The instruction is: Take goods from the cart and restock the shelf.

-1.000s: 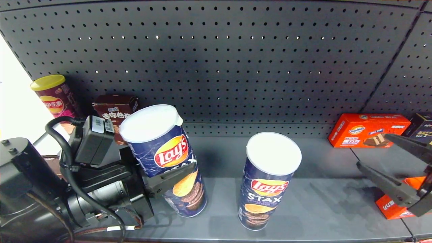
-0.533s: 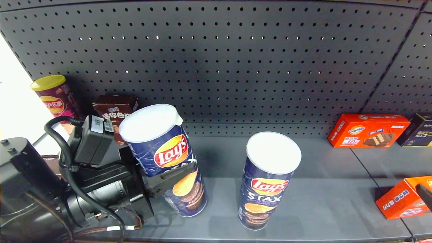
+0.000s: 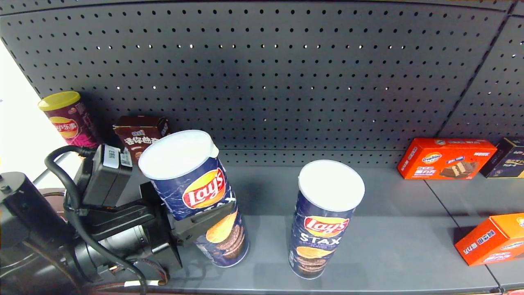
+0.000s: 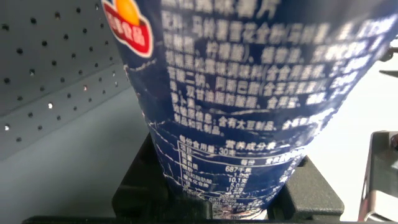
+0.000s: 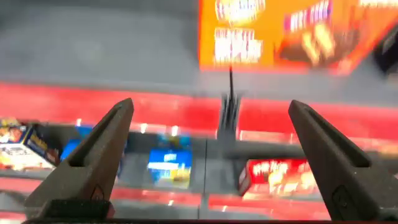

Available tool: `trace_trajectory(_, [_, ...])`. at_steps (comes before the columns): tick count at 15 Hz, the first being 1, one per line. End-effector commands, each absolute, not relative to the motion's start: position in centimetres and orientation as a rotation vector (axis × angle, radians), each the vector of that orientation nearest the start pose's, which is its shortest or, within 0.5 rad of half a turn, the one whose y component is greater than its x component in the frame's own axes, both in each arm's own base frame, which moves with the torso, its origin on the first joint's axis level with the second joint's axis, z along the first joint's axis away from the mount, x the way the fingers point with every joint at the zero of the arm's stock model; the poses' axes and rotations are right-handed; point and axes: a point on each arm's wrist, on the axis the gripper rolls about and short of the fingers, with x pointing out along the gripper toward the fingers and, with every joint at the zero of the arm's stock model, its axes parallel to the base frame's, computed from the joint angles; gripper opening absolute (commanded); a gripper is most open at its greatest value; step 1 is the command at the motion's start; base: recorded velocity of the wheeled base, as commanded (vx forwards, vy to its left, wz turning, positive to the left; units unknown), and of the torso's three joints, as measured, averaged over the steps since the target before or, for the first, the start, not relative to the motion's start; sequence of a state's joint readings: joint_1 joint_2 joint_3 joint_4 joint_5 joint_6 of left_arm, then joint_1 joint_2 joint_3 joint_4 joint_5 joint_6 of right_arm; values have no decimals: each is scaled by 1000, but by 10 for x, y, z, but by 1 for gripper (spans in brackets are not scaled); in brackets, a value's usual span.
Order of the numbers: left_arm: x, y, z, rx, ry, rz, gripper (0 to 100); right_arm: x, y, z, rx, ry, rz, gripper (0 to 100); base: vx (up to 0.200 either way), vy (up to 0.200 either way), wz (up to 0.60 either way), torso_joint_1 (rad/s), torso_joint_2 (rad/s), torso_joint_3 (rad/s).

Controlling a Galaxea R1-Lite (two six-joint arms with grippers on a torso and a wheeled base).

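Left gripper (image 3: 195, 217): clenched around the blue chip can (image 3: 189, 180), midway up its body.
Blue chip can: tilted at the shelf (image 3: 389, 246) front, apart from the upright second can (image 3: 327, 213).
Right gripper (image 5: 214, 158): jaws spread wide, facing an orange box (image 5: 280, 31).

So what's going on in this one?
The robot is restocking a shelf. Its left gripper is shut on a blue chips can, held tilted low over the shelf's left front; whether the can's base touches the shelf is unclear. A second blue can stands upright and free to its right. The right gripper is open and empty, facing the shelf's front edge below an orange box.
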State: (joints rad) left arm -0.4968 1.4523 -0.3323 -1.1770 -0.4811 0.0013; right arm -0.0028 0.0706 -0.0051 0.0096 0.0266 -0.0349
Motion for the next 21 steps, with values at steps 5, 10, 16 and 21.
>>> trace_trajectory(5, [181, -113, 184, -4, -73, -1012, 0, -23, 0, 76, -12, -2, 17, 100, 0, 0, 0, 0, 0, 0])
trace_trajectory(10, [184, -115, 189, -40, -41, -1026, 0, -23, 0, 76, -12, -2, 17, 100, 0, 0, 0, 0, 0, 0])
trace_trajectory(16, [205, -129, 233, -25, 56, -1035, 0, -23, 0, 76, -12, -2, 17, 100, 0, 0, 0, 0, 0, 0])
trace_trajectory(21, [224, -143, 243, 19, 5, -1051, 0, -23, 0, 76, -12, -2, 17, 100, 0, 0, 0, 0, 0, 0])
